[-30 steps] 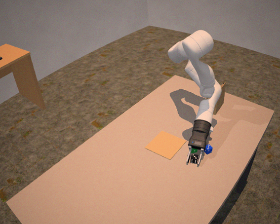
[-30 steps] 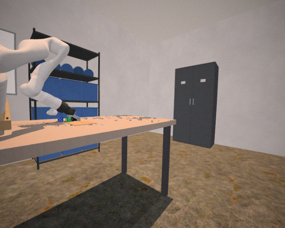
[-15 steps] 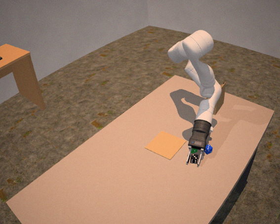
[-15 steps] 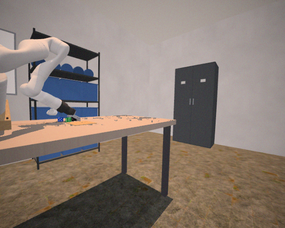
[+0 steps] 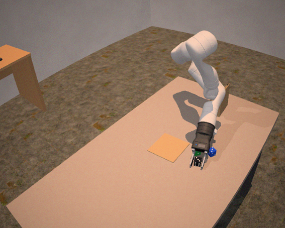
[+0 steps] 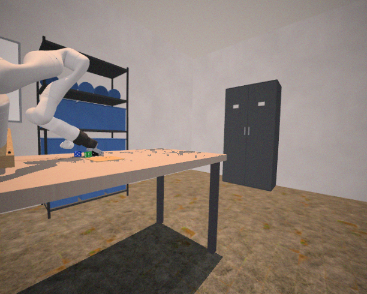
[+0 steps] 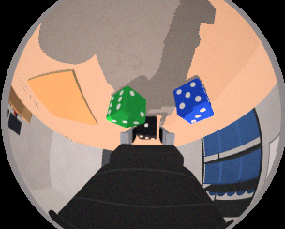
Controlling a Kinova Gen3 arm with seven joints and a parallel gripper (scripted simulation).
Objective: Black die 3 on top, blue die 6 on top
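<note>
The black die (image 5: 198,161) (image 7: 147,126) stands on the table between the open fingers of my gripper (image 5: 196,167) (image 7: 147,132), with gaps at its sides. In the top view its upper face seems to show three pips. The green die (image 5: 197,153) (image 6: 88,154) (image 7: 127,107) sits just behind it, partly hidden under the gripper in the top view. The blue die (image 5: 212,151) (image 6: 77,153) (image 7: 193,100) sits on the table to the right of the gripper in the top view. The orange mat (image 5: 168,147) (image 6: 105,158) (image 7: 63,96) lies flat to the left, with no die on it.
The arm reaches low over the table (image 5: 115,177) from the back right in the top view. A wooden block (image 5: 223,103) (image 6: 8,160) stands near the arm's base. The green and blue dice stand close to the gripper. The table's right edge is beyond the blue die.
</note>
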